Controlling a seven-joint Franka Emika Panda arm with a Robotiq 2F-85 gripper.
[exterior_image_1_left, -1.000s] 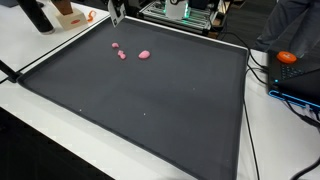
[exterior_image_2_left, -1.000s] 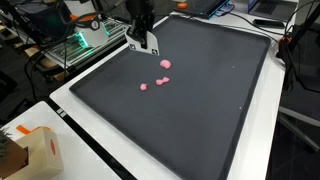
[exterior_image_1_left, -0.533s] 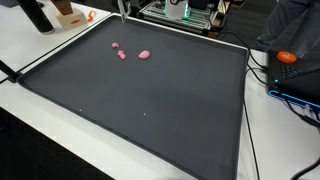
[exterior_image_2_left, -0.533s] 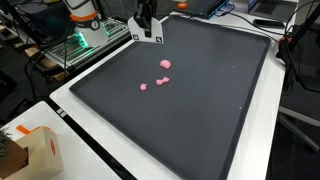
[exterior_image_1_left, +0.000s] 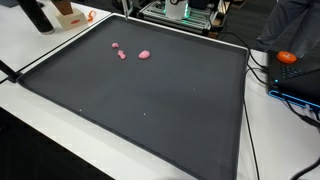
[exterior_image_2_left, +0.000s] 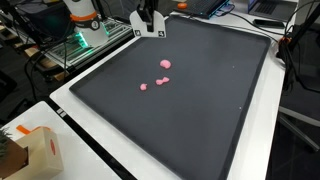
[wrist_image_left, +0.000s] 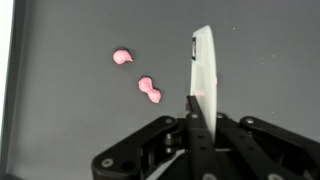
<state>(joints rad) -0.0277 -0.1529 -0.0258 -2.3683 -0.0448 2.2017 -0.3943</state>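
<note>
Dark mat (exterior_image_1_left: 150, 110) on white table (exterior_image_1_left: 45, 45), three small pink pieces (exterior_image_1_left: 144, 54), perhaps candies, lying on it

A lab — cables (exterior_image_1_left: 259, 66); open electronics rack (exterior_image_1_left: 181, 11); white benches (exterior_image_1_left: 48, 46)

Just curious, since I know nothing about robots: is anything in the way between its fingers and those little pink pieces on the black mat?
A flat white object held in the fingers is in the way. The fingers hang near one edge of the black mat, and only that object and bare mat lie between them and the pink pieces. The wrist view shows two of the pieces uncovered.
</note>
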